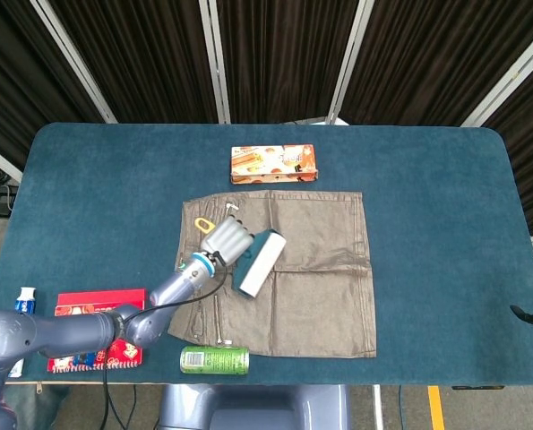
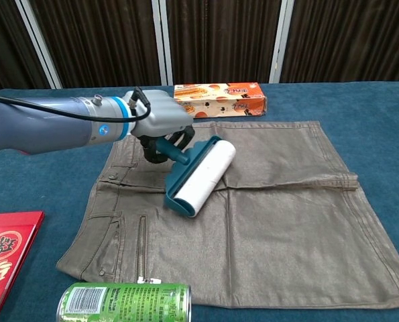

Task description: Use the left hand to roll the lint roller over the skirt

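A grey-brown skirt [image 1: 311, 269] [image 2: 279, 215] lies flat on the blue table. My left hand [image 1: 226, 237] [image 2: 160, 124] grips the teal handle of the lint roller [image 1: 259, 263] [image 2: 202, 176]. The white roll lies across the skirt's left half, near the waistband and the middle fold. The right hand just shows at the head view's right edge.
An orange snack box [image 1: 273, 164] [image 2: 219, 98] lies just beyond the skirt. A green can [image 1: 214, 360] [image 2: 125, 303] lies on its side at the skirt's near left corner. A red booklet [image 1: 96, 330] [image 2: 1, 251] and a toothpaste tube [image 1: 21, 309] sit at the near left.
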Available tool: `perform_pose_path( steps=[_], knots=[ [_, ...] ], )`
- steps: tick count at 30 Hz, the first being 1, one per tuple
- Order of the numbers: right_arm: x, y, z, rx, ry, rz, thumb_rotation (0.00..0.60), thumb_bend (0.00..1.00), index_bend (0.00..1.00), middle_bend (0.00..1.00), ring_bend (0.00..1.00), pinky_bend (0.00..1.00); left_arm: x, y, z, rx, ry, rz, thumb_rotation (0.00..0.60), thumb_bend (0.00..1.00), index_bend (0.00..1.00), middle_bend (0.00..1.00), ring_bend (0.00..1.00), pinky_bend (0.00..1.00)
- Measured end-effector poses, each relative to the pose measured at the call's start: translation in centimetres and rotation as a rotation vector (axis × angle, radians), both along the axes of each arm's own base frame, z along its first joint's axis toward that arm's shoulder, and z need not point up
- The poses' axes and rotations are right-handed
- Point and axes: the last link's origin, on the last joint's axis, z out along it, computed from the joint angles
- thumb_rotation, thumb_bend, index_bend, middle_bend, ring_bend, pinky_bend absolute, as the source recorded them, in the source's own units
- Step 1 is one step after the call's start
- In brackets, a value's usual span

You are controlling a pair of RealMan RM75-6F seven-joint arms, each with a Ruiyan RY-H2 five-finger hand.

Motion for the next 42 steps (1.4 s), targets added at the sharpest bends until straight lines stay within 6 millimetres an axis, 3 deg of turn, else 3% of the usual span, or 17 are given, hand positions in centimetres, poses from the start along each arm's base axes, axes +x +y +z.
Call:
perform_pose_path(
  steps=[14, 19, 28, 42],
  knots=[
    [0.6, -0.1, -0.7, 0.006, 0.013, 0.017, 0.6, 0.0, 0.0, 0.0, 0.0, 0.0, -9.6, 3.0, 5.3, 0.12, 0.151, 0.107, 0.6, 0.74, 0.54, 0.52, 0.41, 0.45],
    [0.8, -0.2, -0.8, 0.005, 0.012, 0.022, 0.6, 0.0, 0.0, 0.0, 0.0, 0.0, -10.6, 3.1, 6.2, 0.132, 0.152, 0.108, 0.6, 0.74, 0.54, 0.51, 0.41, 0.45],
    [0.6, -0.1, -0.3, -0.023, 0.007, 0.021, 0.6, 0.0, 0.0, 0.0, 0.0, 0.0, -8.3, 2.9, 5.7, 0.126, 0.146, -0.002, 0.6, 0.74, 0.54, 0.52, 0.41, 0.45],
    [-0.1, 0.2, 0.6, -0.042, -0.002, 0.01, 0.6, 0.0, 0.0, 0.0, 0.0, 0.0, 0.4, -0.7, -1.2, 0.02, 0.106, -0.19, 0.6, 0.74, 0.54, 0.52, 0.41, 0.45]
  ],
)
